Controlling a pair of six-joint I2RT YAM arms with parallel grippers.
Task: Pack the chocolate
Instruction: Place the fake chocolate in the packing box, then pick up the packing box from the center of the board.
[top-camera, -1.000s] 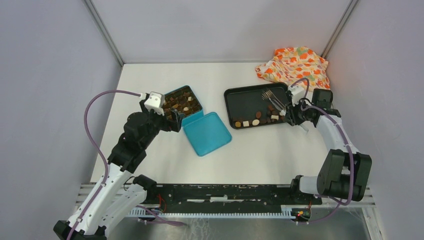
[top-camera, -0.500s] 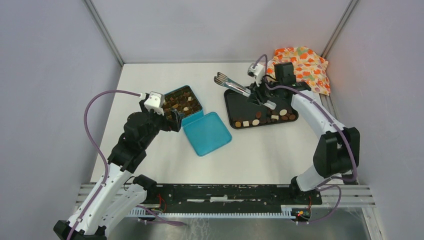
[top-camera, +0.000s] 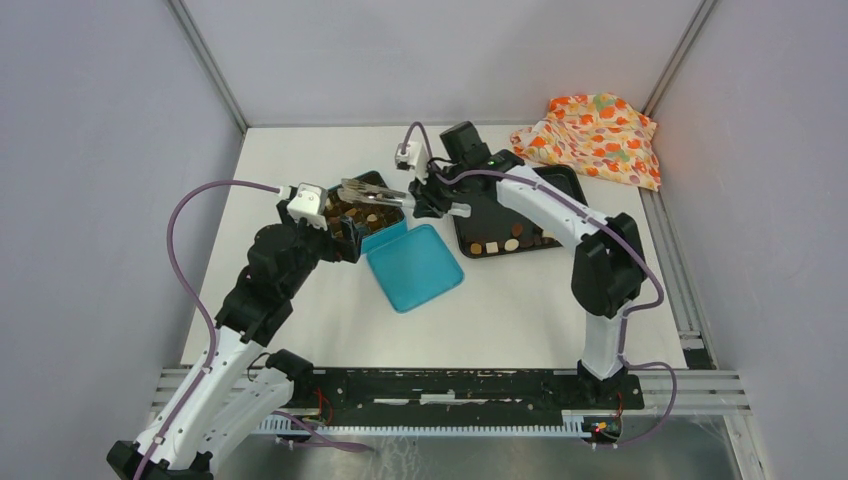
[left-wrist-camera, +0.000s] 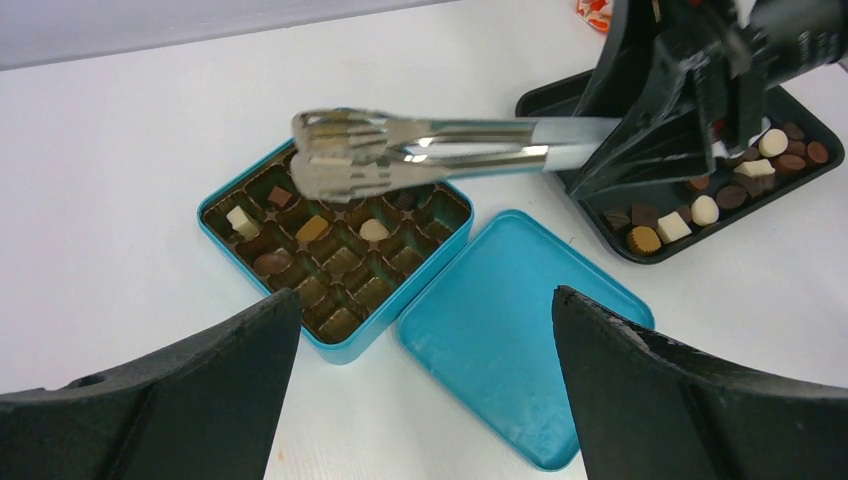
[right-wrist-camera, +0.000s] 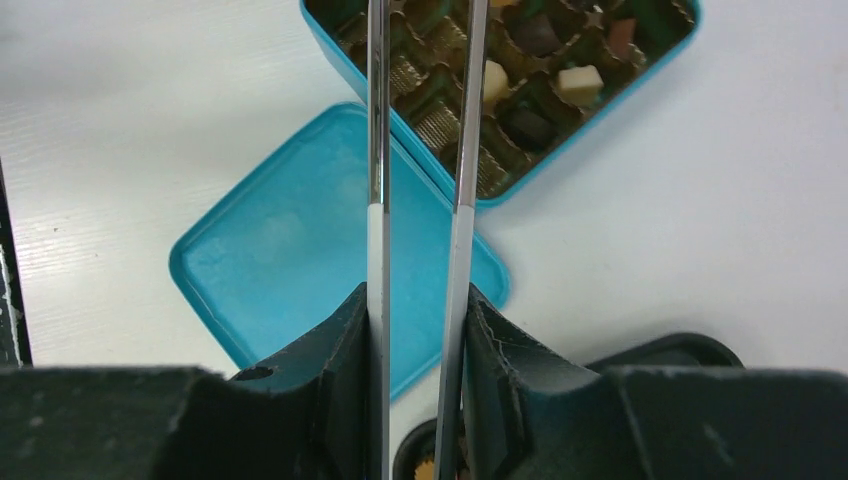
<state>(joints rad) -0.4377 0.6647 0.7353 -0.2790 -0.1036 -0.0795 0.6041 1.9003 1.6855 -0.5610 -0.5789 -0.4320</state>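
Observation:
My right gripper (top-camera: 432, 200) is shut on the metal tongs (top-camera: 372, 194) and holds them level above the open teal box (top-camera: 388, 236). The tong tips (left-wrist-camera: 340, 152) are nearly closed over the box's far side; I cannot tell if a piece is between them. The box (left-wrist-camera: 330, 345) holds a few chocolates (left-wrist-camera: 240, 220) in brown cups. More chocolates (top-camera: 512, 243) lie along the front of the black tray (top-camera: 500, 205). My left gripper (top-camera: 343, 236) is open and empty at the box's near corner; in its wrist view (left-wrist-camera: 425, 293) it frames the box and lid.
The teal lid (top-camera: 415, 267) lies flat between box and tray, touching the box's near right corner. The orange flowery cloth (top-camera: 592, 135) is bunched at the back right corner. Grey walls enclose the table on three sides.
My right arm has swung left with the tongs, from the tray's right end across the tray to above the teal box. The left arm has not moved.

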